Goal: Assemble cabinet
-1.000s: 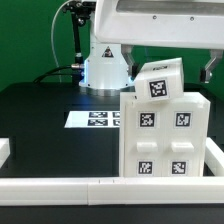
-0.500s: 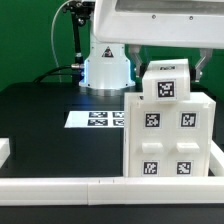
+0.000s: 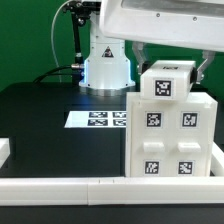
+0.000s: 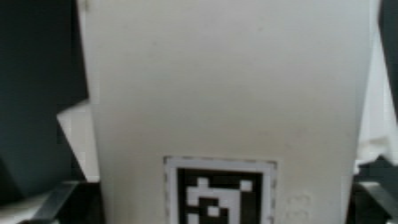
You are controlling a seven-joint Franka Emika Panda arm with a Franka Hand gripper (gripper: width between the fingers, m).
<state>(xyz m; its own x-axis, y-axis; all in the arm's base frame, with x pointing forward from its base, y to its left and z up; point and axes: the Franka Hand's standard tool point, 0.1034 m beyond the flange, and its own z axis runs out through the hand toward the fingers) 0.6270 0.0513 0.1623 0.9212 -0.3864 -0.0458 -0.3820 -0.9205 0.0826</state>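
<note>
The cabinet (image 3: 168, 140) stands upright on the black table (image 3: 45, 125) at about four o'clock in the exterior view, against the white rail (image 3: 100, 186). A small tagged white block (image 3: 166, 82) sits on its top, with the marker board (image 3: 97, 119) at nine o'clock of the cabinet. The gripper (image 3: 168, 52) hangs right over the block, one finger (image 3: 140, 55) down on each side, and they grip it.

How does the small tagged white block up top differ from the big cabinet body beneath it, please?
The small white block shows two tags; the cabinet shows four across its front. The block is far smaller than the cabinet. The block sits at the cabinet's top; the cabinet stands on the black table. Both are white plastic with black-and-white tags.
</note>
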